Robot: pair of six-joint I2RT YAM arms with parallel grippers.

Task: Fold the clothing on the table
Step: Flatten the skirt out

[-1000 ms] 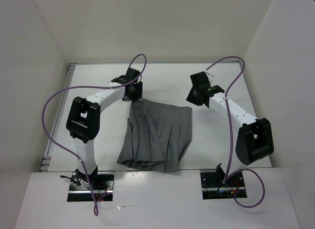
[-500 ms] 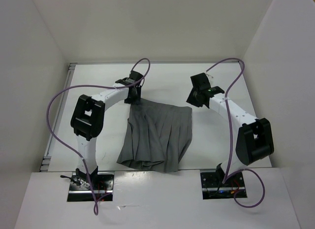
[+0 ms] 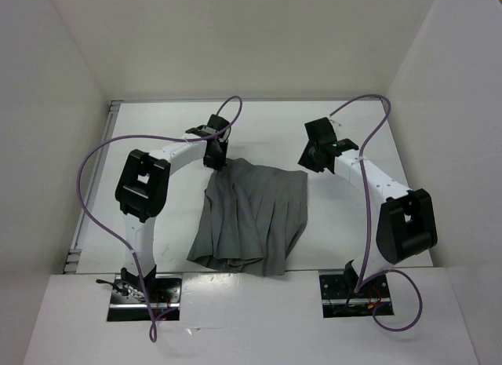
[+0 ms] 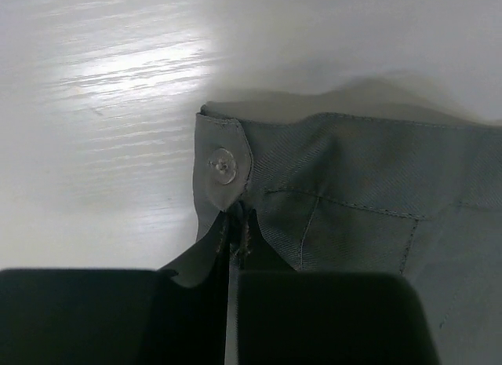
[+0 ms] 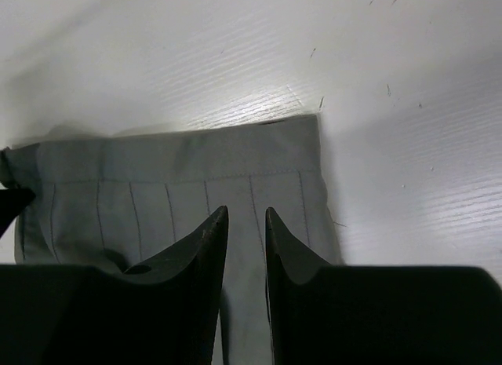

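The left gripper's (image 4: pixel 233 282) jaws are seen pinched tight on the far-left corner of the waistband (image 4: pixel 353 157) of the grey pleated skirt (image 3: pixel 251 216), just below its clear button (image 4: pixel 223 166). The right gripper's (image 5: pixel 245 224) jaws are held partly apart over the far-right corner, with nothing gripped. The skirt is spread on the white table (image 3: pixel 157 129) between the arms, hem toward the bases. The cloth is judged thin, light and limp, so the firmer stitched waistband corners are best taken and lifted together, lest the middle sag and bunch.
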